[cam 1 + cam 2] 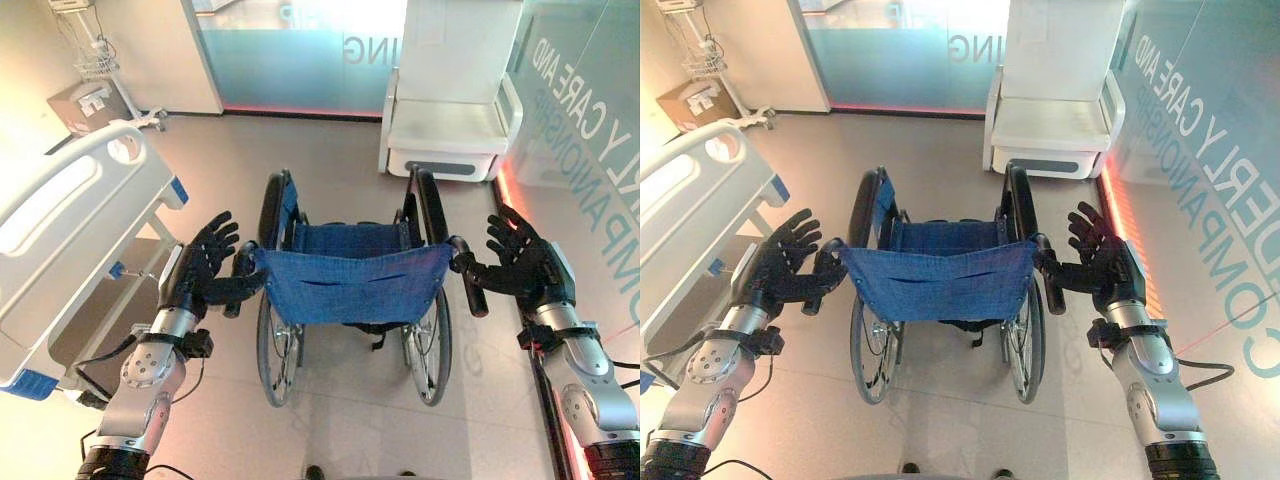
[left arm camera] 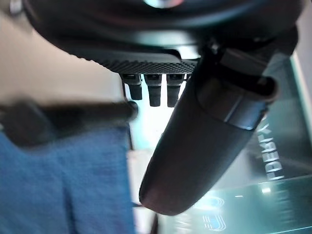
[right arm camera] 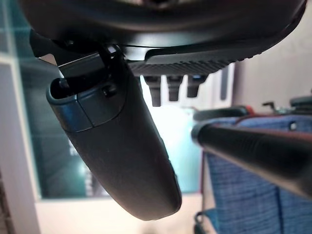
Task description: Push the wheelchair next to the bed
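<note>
Wheelchair (image 1: 350, 290) sits mid-frame, bed (image 1: 70, 230) at left. Your left hand (image 1: 205, 262) and right hand (image 1: 515, 255) are both spread open beside the push handles (image 1: 470, 275). Close on both grips first, then steer left evenly.

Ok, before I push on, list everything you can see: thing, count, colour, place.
wheelchair: one, blue fabric on a black frame, centre, back towards the robot
push handles: two, black, one by each hand
bed: one, white with blue corner parts, left
white armchair: one, ahead on the right, past the wheelchair
cardboard box: one, brown, far left by the wall
wheeled stand: one, white, beside the box
left hand: dark, fingers spread, at the left handle
right hand: dark, fingers spread, at the right handle
</note>
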Motion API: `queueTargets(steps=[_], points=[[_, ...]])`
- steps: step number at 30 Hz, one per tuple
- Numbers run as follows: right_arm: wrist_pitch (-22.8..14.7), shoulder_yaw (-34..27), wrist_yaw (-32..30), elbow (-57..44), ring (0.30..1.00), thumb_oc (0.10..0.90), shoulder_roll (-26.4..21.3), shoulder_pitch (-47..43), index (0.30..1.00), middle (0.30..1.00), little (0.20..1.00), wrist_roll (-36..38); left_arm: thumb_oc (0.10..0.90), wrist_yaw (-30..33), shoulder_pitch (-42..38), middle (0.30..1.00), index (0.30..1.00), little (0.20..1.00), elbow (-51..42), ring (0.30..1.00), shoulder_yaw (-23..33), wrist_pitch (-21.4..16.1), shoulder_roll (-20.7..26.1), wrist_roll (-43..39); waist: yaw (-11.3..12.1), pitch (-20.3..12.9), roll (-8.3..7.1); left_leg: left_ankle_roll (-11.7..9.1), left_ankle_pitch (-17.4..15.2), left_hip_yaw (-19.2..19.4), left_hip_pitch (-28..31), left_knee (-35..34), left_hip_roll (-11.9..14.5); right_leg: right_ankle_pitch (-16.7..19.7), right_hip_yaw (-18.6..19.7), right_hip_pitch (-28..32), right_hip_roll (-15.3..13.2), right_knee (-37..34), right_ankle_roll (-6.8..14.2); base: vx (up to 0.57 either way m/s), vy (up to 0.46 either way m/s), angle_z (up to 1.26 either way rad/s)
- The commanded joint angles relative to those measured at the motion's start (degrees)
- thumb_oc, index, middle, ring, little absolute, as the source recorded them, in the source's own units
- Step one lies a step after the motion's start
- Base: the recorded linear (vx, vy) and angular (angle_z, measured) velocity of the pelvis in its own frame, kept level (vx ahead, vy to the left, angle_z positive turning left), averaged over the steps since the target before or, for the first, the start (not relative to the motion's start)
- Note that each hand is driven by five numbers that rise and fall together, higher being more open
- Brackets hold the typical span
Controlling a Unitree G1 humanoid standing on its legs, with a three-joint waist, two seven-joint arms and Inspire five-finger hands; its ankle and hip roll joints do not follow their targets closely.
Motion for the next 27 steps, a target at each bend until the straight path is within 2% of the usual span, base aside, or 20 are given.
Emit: queueTargets(steps=[1,6,12,17,22,27], points=[[-2.98,-2.97,2.94,-7.20,0.900,0.800,-3.36,-3.82,0.900,0.900,0.900,-2.60,0.800,4.64,-2.60,0.900,0.900,0.900,-2.64,0.900,6.17,-3.40,6.48,6.25,0.89,-2.03,-1.67,-0.55,-5.32,1.28,2.00,0.92,-2.24,-1.81,-0.73,-1.47,1.05,3.77,-0.11,0.00,0.000,0.00],[0.10,-2.20,4.05,-7.77,0.900,0.800,-4.64,-3.15,0.900,0.900,0.900,-5.38,0.800,6.58,-2.44,0.900,0.900,0.900,-3.09,0.900,6.34,-1.20,8.56,12.28,0.91,-1.88,-1.81,-0.63,-5.19,1.25,1.93,0.97,-2.27,-1.67,-0.89,-1.36,0.97,3.64,0.04,0.00,0.000,0.00],[4.40,-1.08,4.90,-7.27,0.900,0.800,-6.56,-2.35,0.900,0.900,0.900,-8.58,0.800,12.84,-1.88,0.900,0.900,0.900,-3.60,0.900,6.72,0.80,10.98,20.44,0.86,-1.59,-1.93,-0.77,-5.03,1.10,1.92,0.97,-2.29,-1.51,-0.86,-1.27,0.93,3.54,0.21,0.00,0.000,0.00],[8.08,0.31,6.39,-6.09,0.900,0.800,-7.90,-2.05,0.900,0.900,0.900,-11.15,0.800,10.10,-1.71,0.900,0.900,0.900,-4.49,0.900,6.05,2.39,11.13,20.03,0.96,-1.21,-2.13,-0.83,-4.93,0.92,2.05,0.93,-2.28,-1.43,-1.00,-1.08,0.89,3.53,0.37,0.00,0.000,0.00],[9.35,3.40,6.41,-2.15,0.900,0.800,-8.72,-3.98,0.900,0.900,0.900,-13.32,0.800,7.97,-4.29,0.900,0.900,0.900,-2.91,0.900,1.46,4.55,10.31,18.88,1.10,-1.18,-2.25,-0.89,-4.84,0.68,2.21,0.89,-2.29,-1.35,-1.20,-0.83,0.96,3.51,0.43,0.00,0.000,0.00],[12.08,6.72,4.78,4.00,0.900,0.800,-10.24,-7.92,0.900,0.900,0.900,-16.35,0.800,8.05,-8.47,0.900,0.900,0.900,1.55,0.900,-3.17,8.74,10.40,17.36,1.40,-1.25,-2.35,-0.87,-4.83,0.45,2.43,0.81,-2.37,-1.21,-1.37,-0.57,0.98,3.39,0.48,0.00,0.000,0.00]])
